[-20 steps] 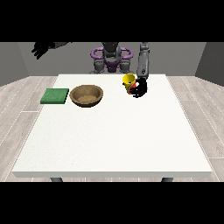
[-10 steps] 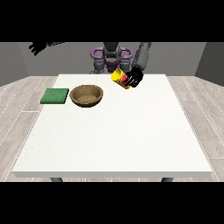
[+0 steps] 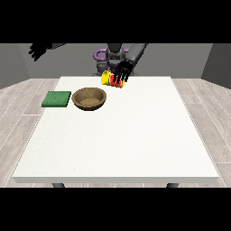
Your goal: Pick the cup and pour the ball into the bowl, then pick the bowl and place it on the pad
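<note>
Here the hand at the view's right (image 3: 122,72) is holding the yellow cup (image 3: 109,78) tipped on its side above the table's (image 3: 135,135) far edge.

Its fingers are wrapping round the cup, whose mouth is pointing toward the view's left, up and to the right of the brown bowl (image 3: 90,98); the ball is not showing. The bowl is sitting on the table's far left part, with the green pad (image 3: 57,99) just beside it at the left edge. The hand at the view's left (image 3: 39,49) is hanging raised well off the table, fingers spreading open. The near and right parts of the tabletop are lying bare.
</note>
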`<state>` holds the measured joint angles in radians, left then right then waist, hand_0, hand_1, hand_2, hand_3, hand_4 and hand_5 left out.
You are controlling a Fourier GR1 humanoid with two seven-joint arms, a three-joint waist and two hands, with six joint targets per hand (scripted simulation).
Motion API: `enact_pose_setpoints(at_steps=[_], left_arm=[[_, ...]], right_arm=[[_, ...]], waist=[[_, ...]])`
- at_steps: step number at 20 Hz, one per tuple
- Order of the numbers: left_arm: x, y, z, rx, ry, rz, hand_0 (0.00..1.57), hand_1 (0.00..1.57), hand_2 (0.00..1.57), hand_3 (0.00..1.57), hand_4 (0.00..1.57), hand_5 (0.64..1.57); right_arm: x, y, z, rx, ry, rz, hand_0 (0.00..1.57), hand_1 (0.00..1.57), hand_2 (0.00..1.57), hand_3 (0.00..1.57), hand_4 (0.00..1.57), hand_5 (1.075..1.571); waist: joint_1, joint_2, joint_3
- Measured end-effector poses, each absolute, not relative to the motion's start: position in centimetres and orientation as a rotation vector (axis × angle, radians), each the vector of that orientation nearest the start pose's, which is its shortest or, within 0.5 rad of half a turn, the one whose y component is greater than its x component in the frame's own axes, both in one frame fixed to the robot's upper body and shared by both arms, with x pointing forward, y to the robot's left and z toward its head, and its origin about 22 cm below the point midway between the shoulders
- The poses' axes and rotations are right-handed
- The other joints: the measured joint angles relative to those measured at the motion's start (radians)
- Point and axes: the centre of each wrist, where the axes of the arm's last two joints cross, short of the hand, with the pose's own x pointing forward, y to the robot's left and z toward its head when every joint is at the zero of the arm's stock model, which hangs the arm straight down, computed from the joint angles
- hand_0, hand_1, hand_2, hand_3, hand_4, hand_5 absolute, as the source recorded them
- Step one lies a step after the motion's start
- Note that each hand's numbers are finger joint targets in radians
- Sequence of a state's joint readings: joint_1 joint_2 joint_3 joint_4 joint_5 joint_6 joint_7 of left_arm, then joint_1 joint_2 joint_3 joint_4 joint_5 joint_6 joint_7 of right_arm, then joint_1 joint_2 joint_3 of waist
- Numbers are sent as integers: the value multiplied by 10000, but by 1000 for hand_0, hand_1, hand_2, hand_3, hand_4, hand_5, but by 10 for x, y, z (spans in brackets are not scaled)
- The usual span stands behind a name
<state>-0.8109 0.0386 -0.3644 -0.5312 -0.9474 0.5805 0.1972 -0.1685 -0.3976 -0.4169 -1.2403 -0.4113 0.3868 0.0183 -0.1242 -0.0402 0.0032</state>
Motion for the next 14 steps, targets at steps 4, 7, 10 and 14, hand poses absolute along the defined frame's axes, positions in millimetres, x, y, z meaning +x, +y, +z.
enact_pose_setpoints(at_steps=[4, 7, 10, 14], left_arm=[[387, 83, 1, 11743, -14528, -11597, 1367, 1367, 1571, 1571, 1312, 1563], [393, 67, 17, 13056, -14232, -12636, 1470, 1470, 1571, 1571, 1099, 1570], [395, 54, 27, 14381, -13801, -13662, 1217, 1217, 1571, 1571, 1057, 1571], [389, 41, 32, 15459, -12903, -14896, 272, 272, 1258, 1549, 1040, 1571]], right_arm=[[270, -419, 35, 729, -15650, -1172, 0, 0, 0, 154, 697, 1557], [273, -421, 33, 604, -15701, -1183, 0, 0, 0, 248, 698, 1556], [276, -417, 28, 667, -15747, -1261, 0, 0, 0, 290, 693, 1552], [288, -405, 29, 1018, -15617, -1056, 0, 0, 0, 327, 686, 1552]], waist=[[-86, -168, -12], [-14, -121, -13], [-30, -99, -14], [-362, -204, -20]])
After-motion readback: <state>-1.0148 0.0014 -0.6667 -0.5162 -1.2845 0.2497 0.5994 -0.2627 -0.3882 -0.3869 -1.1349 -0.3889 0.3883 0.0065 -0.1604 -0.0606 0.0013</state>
